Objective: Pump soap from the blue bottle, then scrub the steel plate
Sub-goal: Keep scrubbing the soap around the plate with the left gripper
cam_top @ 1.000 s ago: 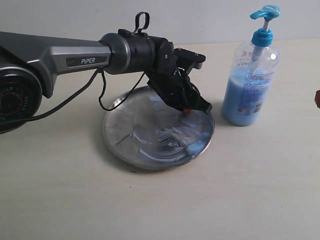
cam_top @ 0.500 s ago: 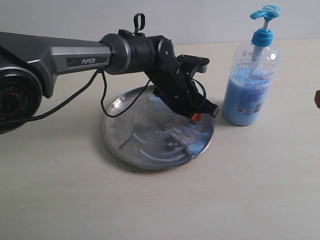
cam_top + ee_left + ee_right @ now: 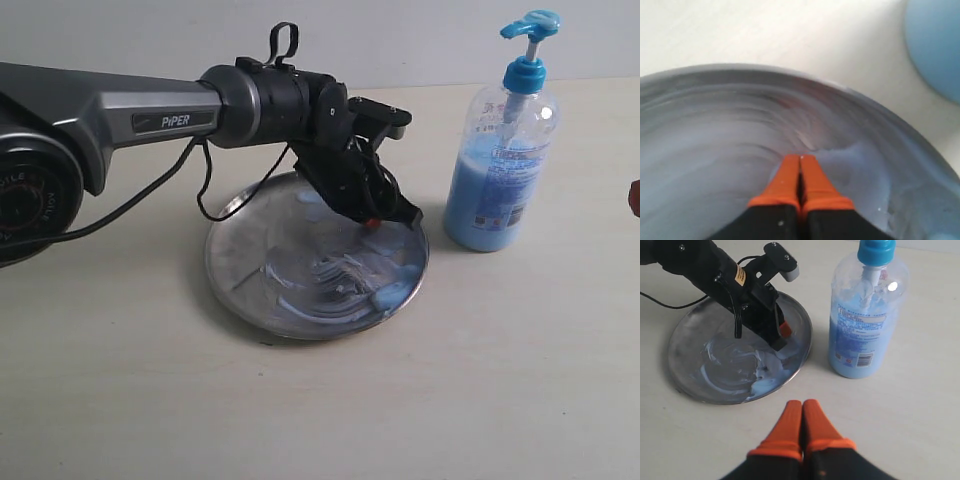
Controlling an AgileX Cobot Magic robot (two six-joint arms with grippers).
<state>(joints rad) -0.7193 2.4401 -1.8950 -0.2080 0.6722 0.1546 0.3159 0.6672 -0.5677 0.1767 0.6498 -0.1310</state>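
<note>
The steel plate lies on the table, streaked with pale blue soap that pools near its front right rim. My left gripper is shut, its orange tips pressed down into the smears on the plate's right side; close up, the left gripper holds nothing and rests on the smeared steel plate. The blue bottle stands upright just right of the plate. My right gripper is shut and empty, hovering over bare table in front of the steel plate and the blue bottle.
The left arm reaches in from the left edge, with a black cable looping down over the plate's back rim. The light table spreads out in front. A small red part shows at the right edge.
The left gripper slid right toward the plate's rim half a second ago, then came back left to about where it was a second ago. Bottle and plate have not shifted.
</note>
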